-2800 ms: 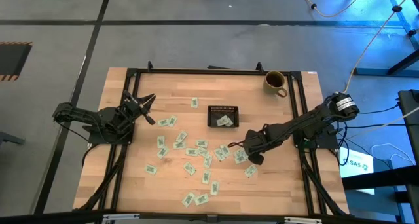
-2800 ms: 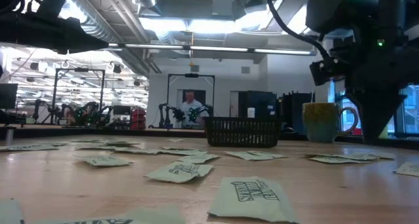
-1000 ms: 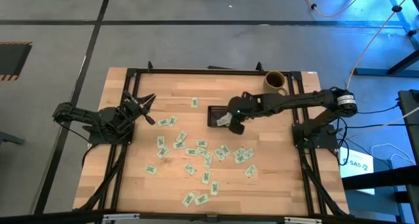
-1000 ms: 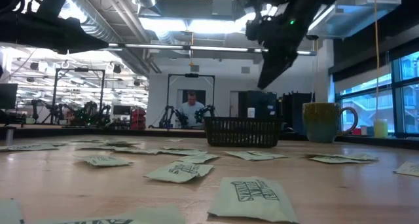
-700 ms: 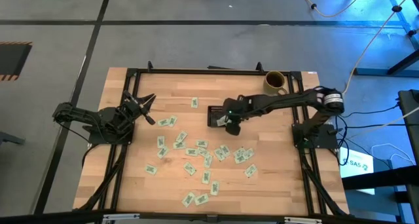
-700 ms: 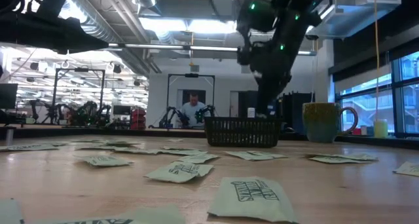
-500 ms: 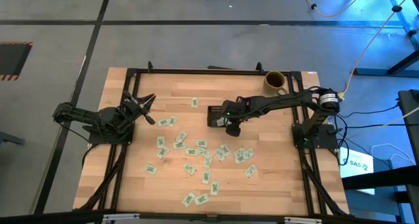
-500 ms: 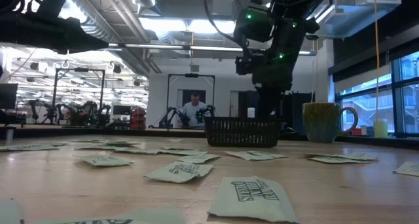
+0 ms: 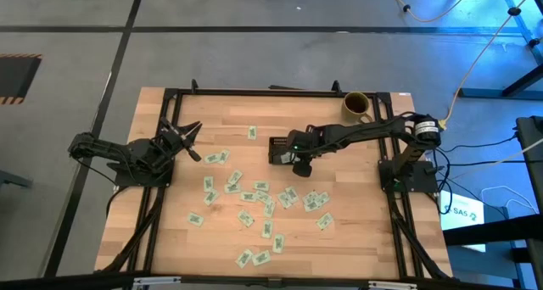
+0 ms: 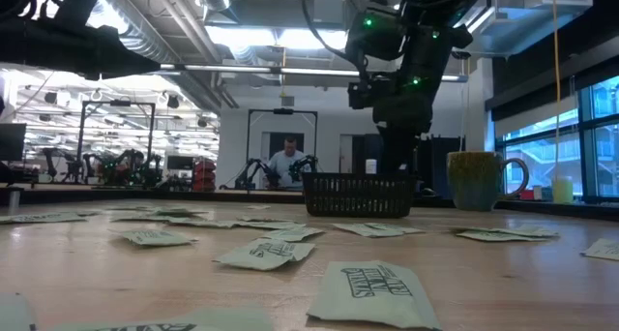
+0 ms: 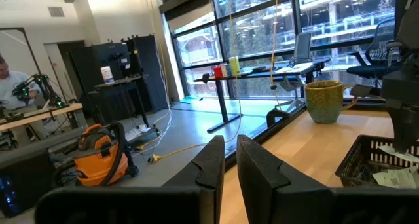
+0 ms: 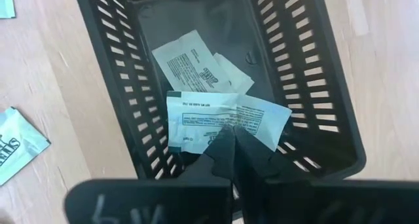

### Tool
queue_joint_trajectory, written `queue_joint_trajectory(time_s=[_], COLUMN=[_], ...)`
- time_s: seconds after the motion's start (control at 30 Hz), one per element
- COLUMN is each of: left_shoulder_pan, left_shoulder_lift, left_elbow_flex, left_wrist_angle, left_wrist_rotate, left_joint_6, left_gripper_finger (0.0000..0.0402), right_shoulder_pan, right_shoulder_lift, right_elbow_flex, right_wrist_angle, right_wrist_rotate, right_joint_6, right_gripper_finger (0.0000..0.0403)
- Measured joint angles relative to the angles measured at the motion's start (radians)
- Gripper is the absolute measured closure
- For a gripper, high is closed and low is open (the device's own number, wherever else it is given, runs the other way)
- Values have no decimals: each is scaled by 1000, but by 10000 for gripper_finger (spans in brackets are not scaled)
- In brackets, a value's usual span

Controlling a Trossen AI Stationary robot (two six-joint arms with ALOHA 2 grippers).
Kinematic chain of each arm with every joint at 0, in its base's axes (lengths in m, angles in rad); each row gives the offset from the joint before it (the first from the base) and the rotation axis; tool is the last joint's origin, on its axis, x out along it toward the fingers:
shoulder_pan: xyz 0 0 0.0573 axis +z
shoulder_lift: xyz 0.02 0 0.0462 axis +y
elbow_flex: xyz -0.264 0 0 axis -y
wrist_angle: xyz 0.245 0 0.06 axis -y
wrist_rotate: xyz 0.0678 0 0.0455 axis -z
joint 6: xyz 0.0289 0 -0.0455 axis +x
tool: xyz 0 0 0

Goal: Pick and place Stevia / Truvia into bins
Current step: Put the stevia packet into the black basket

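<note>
The right gripper (image 9: 299, 163) is reaching over the black tray (image 9: 277, 142), which is sitting on the wooden surface (image 9: 212, 239) a little toward the far edge and right of the middle. In the right wrist view its two dark fingers (image 12: 226, 149) are pressing together on the edge of a white packet (image 12: 222, 119), holding it just above the tray (image 12: 118, 73) floor. Two more packets (image 12: 196, 63) are lying flat in the tray beneath it, overlapping one another.

In the low view the right arm is coming down from above, with its gripper (image 10: 392, 162) dipping behind the near wall of the tray (image 10: 358, 195).

The remaining packets (image 9: 254, 192) are lying scattered across the middle of the surface and toward its near edge, most of them in a loose band between the two arms, with one packet (image 9: 252, 132) lying alone nearer the far edge, left of the tray. An olive-yellow mug (image 9: 356, 106) is standing near the far right corner, well apart from the tray.

The left gripper (image 9: 188, 137) is waiting near the left edge of the surface, raised and pointing toward the middle. In the left wrist view its fingers (image 11: 213, 162) are standing slightly apart, gripping nothing, with only a narrow gap between them.
</note>
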Motion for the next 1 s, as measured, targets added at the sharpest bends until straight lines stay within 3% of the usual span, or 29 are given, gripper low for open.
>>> queue_joint_trajectory(time_s=[0.37, 0.6, 0.8, 1.0], left_shoulder_pan=[0, 0, 0, 0], left_shoulder_lift=[0, 0, 0, 0], left_elbow_flex=[0, 0, 0, 0], left_wrist_angle=[0, 0, 0, 0], left_wrist_rotate=[0, 0, 0, 0], left_joint_6=[0, 0, 0, 0], left_gripper_finger=[362, 366, 366, 366], right_shoulder_pan=[13, 122, 278, 393], right_shoulder_lift=[-50, -120, -122, -121], right_elbow_flex=[15, 19, -12, -69], right_wrist_angle=[-21, -144, -185, -184], right_wrist_rotate=[1, -131, -136, -134], right_joint_6=[32, 25, 36, 196], right_gripper_finger=[312, 306, 306, 306])
